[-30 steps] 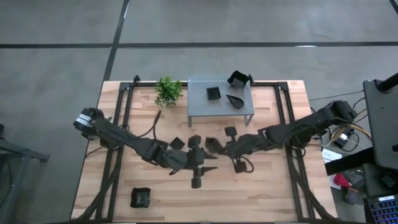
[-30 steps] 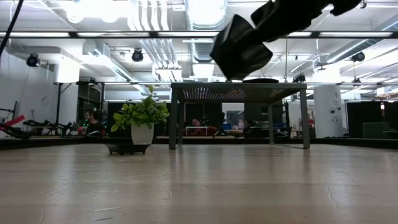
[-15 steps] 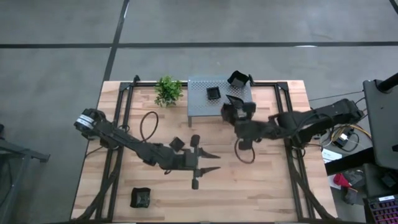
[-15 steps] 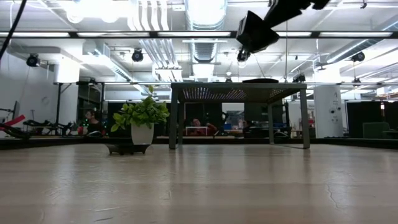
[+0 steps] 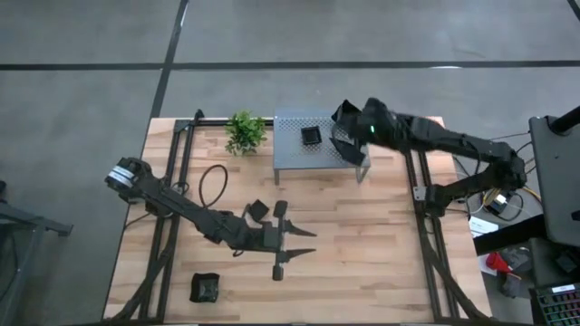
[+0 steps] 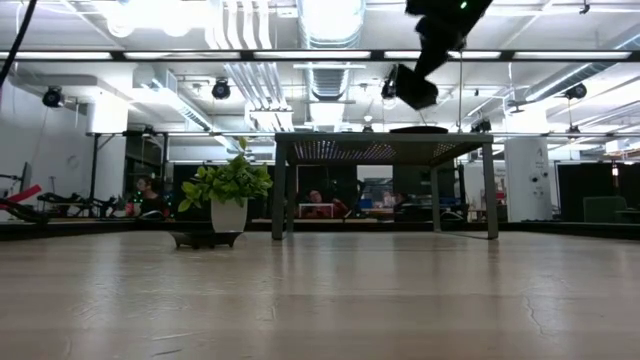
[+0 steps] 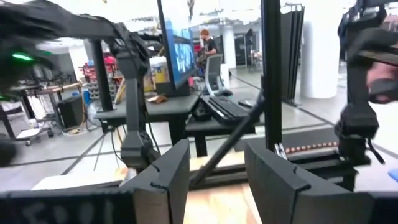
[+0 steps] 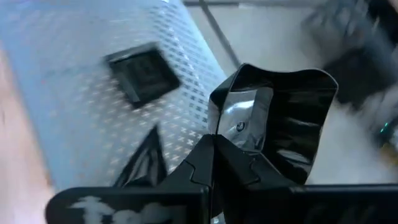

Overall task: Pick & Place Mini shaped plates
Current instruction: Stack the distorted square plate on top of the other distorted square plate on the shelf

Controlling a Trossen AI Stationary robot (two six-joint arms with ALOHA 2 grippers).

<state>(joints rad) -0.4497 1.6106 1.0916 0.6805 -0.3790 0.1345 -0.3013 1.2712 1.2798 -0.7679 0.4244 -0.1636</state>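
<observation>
Pinched shut on the thin wall of a deep wavy-rimmed plate (image 8: pixel 277 118), right gripper (image 8: pixel 214 158) held above the grey perforated shelf (image 5: pixel 294 149), near its right end. Already lying on that shelf: a small flat square plate (image 5: pixel 311 136) and a teardrop plate (image 8: pixel 144 158), with another deep plate (image 5: pixel 347 114) at the far corner. Partly open and empty, left gripper (image 5: pixel 292 242) low over mid-table, beside a loose plate (image 5: pixel 257 210); one more plate (image 5: pixel 206 288) near the front edge.

Risks, as a judgement: edge-only grip slipping; release onto the teardrop plate, or too close to the shelf's rim, tipping the piece off.
</observation>
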